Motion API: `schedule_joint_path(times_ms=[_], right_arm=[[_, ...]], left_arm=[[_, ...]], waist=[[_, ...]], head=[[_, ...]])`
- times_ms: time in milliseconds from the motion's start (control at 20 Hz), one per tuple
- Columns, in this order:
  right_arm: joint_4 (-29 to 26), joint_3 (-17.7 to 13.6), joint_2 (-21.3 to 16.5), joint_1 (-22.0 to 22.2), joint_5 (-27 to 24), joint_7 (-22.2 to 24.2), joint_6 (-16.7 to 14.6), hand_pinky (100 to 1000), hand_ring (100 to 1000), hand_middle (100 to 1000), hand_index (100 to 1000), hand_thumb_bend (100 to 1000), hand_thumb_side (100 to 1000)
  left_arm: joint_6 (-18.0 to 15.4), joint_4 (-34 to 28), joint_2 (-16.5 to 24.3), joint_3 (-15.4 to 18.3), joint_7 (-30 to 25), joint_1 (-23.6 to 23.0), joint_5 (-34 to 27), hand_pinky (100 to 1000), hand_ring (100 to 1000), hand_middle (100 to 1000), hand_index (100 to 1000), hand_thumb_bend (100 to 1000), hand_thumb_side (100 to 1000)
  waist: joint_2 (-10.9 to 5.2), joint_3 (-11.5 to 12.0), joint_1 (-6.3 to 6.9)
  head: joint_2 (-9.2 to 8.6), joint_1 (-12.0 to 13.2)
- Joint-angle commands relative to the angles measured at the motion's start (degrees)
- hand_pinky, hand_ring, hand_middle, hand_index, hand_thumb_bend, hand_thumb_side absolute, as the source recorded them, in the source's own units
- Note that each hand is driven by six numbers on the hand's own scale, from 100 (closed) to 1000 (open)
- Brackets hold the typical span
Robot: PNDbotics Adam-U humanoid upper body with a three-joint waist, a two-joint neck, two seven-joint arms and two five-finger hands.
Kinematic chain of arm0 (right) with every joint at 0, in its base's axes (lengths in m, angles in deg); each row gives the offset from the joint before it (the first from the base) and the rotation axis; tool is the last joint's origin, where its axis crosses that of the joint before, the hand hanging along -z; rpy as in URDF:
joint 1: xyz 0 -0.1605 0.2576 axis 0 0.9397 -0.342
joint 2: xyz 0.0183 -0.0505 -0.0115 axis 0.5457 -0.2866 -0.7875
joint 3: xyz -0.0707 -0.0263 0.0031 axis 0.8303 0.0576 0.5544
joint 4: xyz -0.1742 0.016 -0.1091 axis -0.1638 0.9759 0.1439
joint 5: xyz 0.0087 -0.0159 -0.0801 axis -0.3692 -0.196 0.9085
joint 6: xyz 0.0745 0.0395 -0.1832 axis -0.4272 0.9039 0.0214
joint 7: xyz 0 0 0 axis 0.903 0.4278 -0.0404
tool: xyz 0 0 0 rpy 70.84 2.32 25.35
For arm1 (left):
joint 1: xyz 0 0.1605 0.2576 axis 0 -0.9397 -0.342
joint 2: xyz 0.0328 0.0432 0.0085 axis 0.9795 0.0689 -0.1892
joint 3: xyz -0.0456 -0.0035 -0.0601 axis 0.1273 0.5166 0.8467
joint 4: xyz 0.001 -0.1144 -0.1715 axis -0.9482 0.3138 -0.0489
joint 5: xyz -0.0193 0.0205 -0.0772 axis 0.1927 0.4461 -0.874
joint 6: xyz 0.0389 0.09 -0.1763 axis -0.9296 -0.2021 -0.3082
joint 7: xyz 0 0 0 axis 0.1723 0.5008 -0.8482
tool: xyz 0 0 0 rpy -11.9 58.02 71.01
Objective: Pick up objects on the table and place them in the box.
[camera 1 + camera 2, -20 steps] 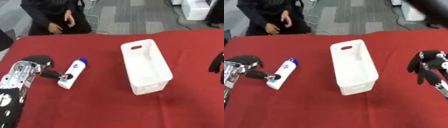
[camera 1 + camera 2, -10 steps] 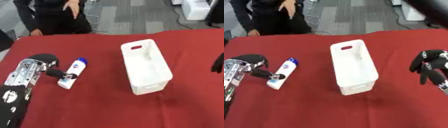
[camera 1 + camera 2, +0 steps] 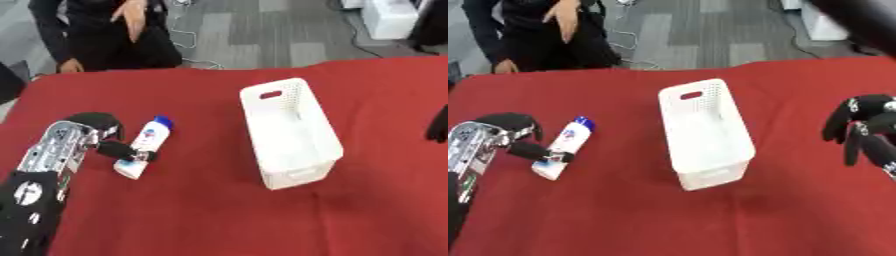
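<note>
one left hand [image 3: 87,137] touches the bottle [image 3: 144,147], grip unclear; right hand [image 3: 866,131] relaxed, cut off.

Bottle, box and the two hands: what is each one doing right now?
Bottle: lying on its side on the red table, blue cap pointing away from the robot, left of the box.
Box: upright, open top, nothing seen inside.
Left hand: beside the bottle, thumb touching its lower part, not lifting it.
Right hand: over the table's right edge, fingers hanging relaxed, holding nothing.
</note>
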Motion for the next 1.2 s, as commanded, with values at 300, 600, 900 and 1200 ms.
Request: schedule_joint_path(times_ms=[300, 600, 900, 1200], right_arm=[[-0.6, -0.5, -1.7, -0.7, -0.4, 8.7, -8.2, 332, 474, 510, 347, 193, 1000], [-0.6, -0.5, -1.6, -0.8, -0.5, 8.7, -8.1, 332, 474, 510, 347, 194, 1000], [-0.6, -0.4, -1.7, -0.9, -0.7, 8.8, -8.1, 332, 474, 510, 348, 194, 1000], [-0.6, -0.4, -1.7, -0.9, -0.8, 8.9, -8.1, 332, 474, 510, 349, 194, 1000]], left_arm=[[0.7, 0.4, 0.2, 1.0, -0.3, 0.4, 0.6, 518, 786, 840, 767, 629, 1000], [0.9, 2.0, -0.1, 1.1, -0.2, 1.1, 1.4, 526, 793, 846, 772, 625, 1000], [0.7, 3.3, 0.1, 0.9, 2.2, 2.5, 1.0, 534, 794, 844, 777, 610, 1000], [0.7, 3.8, -0.3, 0.8, 3.5, 3.7, 1.0, 535, 794, 849, 783, 624, 1000]], waist=[[-0.71, 0.0, -0.17], [-0.68, -0.1, -0.14], [-0.72, -0.3, -0.09], [-0.74, -0.3, -0.12]], head=[[-0.23, 0.0], [-0.23, 0.4], [-0.23, 0.4], [-0.23, 0.4]])
